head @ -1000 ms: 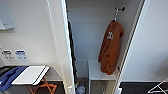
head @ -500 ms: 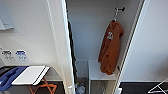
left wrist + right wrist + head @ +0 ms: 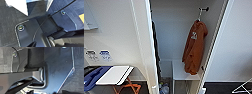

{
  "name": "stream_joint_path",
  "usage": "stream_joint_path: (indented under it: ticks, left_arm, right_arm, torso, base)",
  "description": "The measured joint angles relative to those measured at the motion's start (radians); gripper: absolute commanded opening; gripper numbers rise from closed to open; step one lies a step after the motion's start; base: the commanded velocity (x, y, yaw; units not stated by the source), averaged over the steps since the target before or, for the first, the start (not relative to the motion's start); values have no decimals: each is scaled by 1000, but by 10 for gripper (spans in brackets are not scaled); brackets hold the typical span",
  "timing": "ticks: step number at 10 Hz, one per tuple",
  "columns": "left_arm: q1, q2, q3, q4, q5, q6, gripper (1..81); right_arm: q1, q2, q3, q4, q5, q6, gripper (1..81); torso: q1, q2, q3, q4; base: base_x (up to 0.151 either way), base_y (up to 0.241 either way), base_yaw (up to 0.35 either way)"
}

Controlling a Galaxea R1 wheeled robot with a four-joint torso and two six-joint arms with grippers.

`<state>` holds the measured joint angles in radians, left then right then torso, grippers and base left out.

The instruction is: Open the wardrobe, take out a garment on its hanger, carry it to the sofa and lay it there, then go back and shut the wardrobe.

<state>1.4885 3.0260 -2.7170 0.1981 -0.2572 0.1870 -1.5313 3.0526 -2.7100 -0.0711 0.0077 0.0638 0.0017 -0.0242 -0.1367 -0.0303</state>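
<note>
Wardrobe (image 3: 146, 50) stands open, orange garment (image 3: 194, 50) hanging lengthwise on its hanger (image 3: 199, 15) at the inside right, likelier right arm's reach; right gripper is open, left gripper's state cannot be told.

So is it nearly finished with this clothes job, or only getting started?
Only getting started. Done: the wardrobe stands open, its white inside showing. In hand: nothing visible; the orange hoodie hangs on its hanger from the rail, untouched, with no arm near it in the head view. Left: taking the hoodie out on its hanger, carrying it to the sofa, laying it there, then closing the wardrobe.
</note>
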Motion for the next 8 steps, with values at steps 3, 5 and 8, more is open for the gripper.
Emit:
stream_joint_path:
  ticks: [3, 5, 8]
  left_arm:
    - [-69, -3, -24, -22, 3, -18, 811]
    - [-102, 8, -24, -139, 9, -112, 811]
    - [-145, 16, 27, -243, -6, -230, 811]
  right_arm:
    - [3, 1, 0, 0, 0, -3, 811]
    - [8, 4, 0, 0, 0, -3, 811]
    - [8, 5, 0, 0, -1, -3, 811]
  torso:
    - [0, 0, 0, 0]
    - [0, 0, 0, 0]
    - [0, 0, 0, 0]
  base:
    - [0, 0, 0]
    - [0, 0, 0]
    - [0, 0, 0]
